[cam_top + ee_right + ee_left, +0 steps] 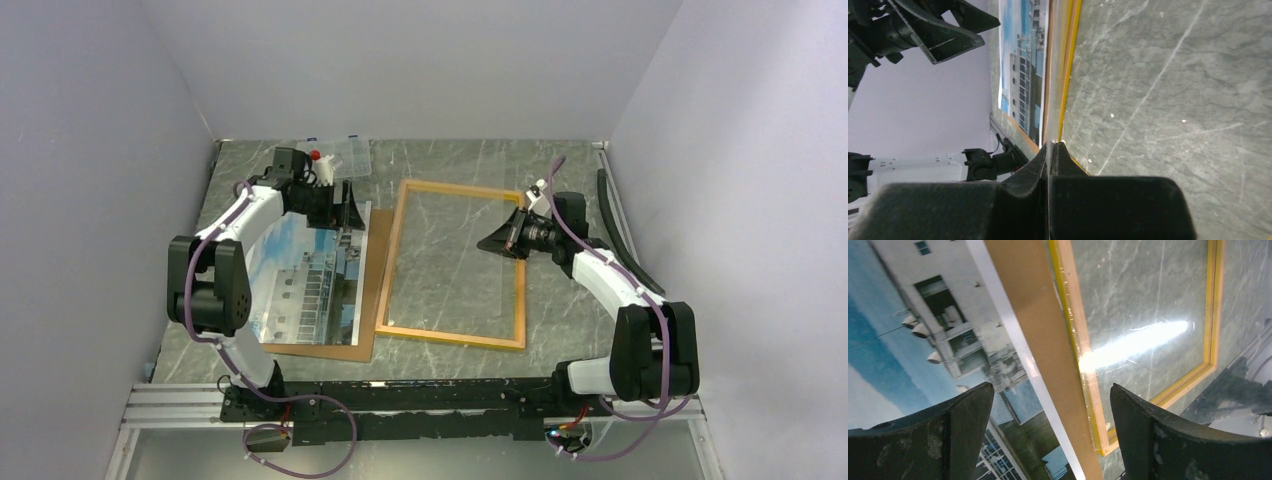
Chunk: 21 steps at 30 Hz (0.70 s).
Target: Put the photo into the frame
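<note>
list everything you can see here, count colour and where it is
photo: one, blue sky with white-grey building, lying on the backing board, left of the frame
backing board: one, brown, flat under the photo
frame: one, yellow-orange border, flat mid-table
compartment box: one, clear plastic, far left of the table
small red thing: one, on the left gripper
dark strip: one, black, along the table's right edge
table: one, grey-green marble look
left gripper: one, black, open, above the photo's far end
right gripper: one, black, shut, over the frame's right side
</note>
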### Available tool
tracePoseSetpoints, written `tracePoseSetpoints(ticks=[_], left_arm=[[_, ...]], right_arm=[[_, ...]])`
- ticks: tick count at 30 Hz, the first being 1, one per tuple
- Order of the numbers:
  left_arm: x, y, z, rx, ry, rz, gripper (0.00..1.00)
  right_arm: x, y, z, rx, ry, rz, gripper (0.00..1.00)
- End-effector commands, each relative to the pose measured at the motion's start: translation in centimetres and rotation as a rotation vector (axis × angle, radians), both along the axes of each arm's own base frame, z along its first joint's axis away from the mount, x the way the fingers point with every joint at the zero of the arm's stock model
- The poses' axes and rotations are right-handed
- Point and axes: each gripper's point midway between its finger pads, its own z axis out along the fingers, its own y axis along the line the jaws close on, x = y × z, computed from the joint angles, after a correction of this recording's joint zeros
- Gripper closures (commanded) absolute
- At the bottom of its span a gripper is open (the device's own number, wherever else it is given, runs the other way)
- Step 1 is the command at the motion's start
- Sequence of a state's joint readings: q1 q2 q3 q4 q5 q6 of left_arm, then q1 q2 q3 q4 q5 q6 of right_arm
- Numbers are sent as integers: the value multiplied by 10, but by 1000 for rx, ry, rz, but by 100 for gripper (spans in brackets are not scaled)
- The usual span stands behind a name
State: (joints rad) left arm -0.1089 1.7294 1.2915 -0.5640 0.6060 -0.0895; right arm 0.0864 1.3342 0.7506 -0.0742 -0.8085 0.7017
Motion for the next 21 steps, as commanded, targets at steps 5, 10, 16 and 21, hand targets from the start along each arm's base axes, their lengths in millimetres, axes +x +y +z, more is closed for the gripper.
tracePoseSetpoints(ticks=[5,10,16,21], left_arm=[[-6,-24,5,2,-43,-79,9],[-6,-29,-3,21,-44,-88,10],[-12,-37,-22,62,-9,-115,9],[-11,-38,-22,63,-22,-114,9]], right_arm=[[-4,-19,-14,-50,-34,-11,100],[-5,-24,-20,-52,-12,-16,100],[-5,-30,-27,-68,12,-40,100],[-9,-30,-34,-62,34,-63,100]])
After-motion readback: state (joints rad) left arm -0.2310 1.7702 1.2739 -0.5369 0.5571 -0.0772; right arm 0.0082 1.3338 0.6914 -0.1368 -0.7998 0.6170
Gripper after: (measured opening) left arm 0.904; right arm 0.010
